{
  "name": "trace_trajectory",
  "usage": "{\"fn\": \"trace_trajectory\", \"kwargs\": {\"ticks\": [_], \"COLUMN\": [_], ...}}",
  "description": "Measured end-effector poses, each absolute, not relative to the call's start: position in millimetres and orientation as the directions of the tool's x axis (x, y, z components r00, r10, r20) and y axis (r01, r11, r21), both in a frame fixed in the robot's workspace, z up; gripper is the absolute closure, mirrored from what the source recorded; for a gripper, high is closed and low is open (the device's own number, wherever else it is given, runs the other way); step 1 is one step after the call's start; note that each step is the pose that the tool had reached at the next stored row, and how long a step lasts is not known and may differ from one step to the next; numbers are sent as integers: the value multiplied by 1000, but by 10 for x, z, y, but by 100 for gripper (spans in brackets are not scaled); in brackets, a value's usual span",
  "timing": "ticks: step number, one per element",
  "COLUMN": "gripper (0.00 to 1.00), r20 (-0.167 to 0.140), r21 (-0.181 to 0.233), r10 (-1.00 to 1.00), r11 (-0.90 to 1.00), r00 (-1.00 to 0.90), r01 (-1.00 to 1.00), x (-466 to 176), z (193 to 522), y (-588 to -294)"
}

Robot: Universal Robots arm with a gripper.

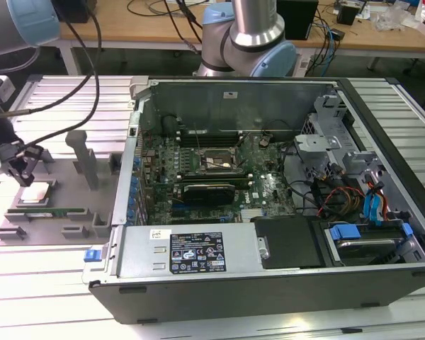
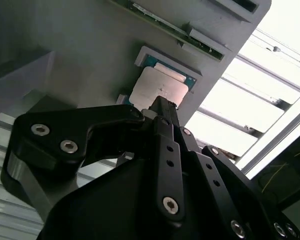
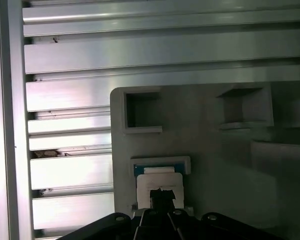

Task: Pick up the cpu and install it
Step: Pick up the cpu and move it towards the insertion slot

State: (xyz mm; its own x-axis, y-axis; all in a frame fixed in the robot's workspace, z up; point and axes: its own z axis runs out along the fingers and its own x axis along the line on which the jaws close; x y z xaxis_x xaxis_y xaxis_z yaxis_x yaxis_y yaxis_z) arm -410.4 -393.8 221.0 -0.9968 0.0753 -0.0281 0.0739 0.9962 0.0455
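Silvery cpu (image 1: 35,192) lies in its grey tray (image 1: 74,198) at nine o'clock in the exterior view, the gripper (image 1: 20,176) hovering just above at eleven o'clock of it, tips pinched together on nothing, so pickup and seating in the socket (image 1: 214,163) remain undone.

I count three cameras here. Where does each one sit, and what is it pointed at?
Exterior view: off the arm, looking down on the open computer case and grey holder; the arm and claw show.
First wrist view: rides the wrist, looks along the claw at the cpu in the grey holder.
Second wrist view: rides the wrist, looks past the claw's black links at the cpu.
Shared: both wrist views show the claw close to the cpu.
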Motion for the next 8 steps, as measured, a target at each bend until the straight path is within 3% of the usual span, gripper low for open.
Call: {"fn": "trace_trajectory", "kwargs": {"ticks": [8], "gripper": [89], "r20": [-27], "r21": [45], "r10": [75], "r11": [996], "r00": [-997], "r01": [74], "x": [-4061], "z": [2150], "y": [-3951]}}
